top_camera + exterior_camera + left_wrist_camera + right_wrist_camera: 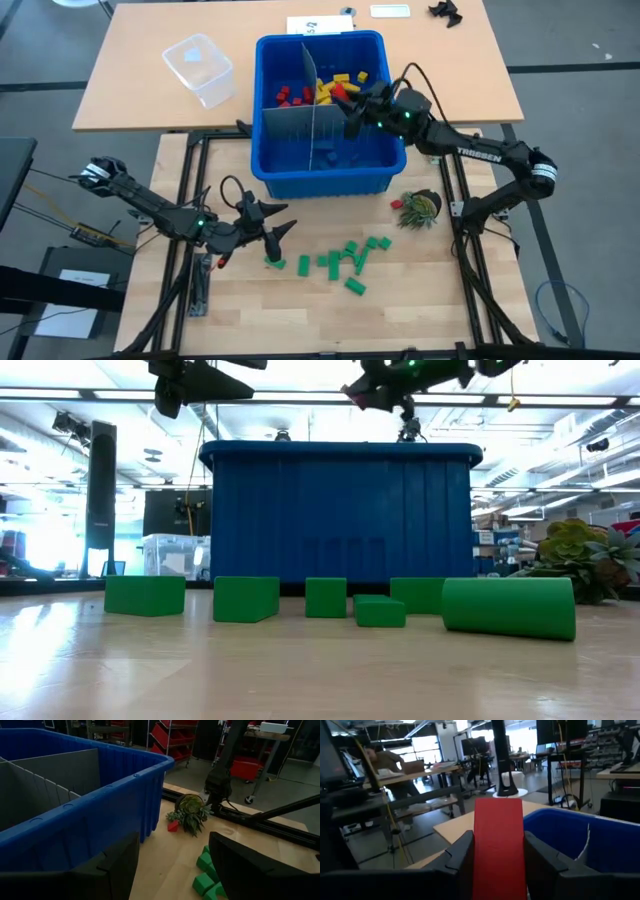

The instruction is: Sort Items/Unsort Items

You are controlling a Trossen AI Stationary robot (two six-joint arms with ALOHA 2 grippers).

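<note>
A large blue bin (320,180) with grey dividers (312,120) stands at the table's middle far side. In it lie red blocks (292,96), yellow blocks (345,80) and blue blocks (335,156). Several green blocks (350,260) lie flat on the wooden table in front of it, and show in a row in the low view (245,598). My right gripper (347,102) hovers over the bin's far right part, shut on a red block (498,840). My left gripper (278,232) hangs open above the table, left of the green blocks, with nothing between its fingers (110,870). My right gripper pinches the red block by its two long sides (479,855) between the two fingers. The fingers reach in level from the table's right and lie along the block. The block's free end (497,807) sticks out past the fingertips, lifted clear above the bin.
A small potted succulent (420,206) lies on its side right of the bin's near corner, with a small red piece (173,826) beside it. A clear plastic container (200,68) stands on the far table, left of the bin. Black frame rails (190,200) run along the wooden board's sides.
</note>
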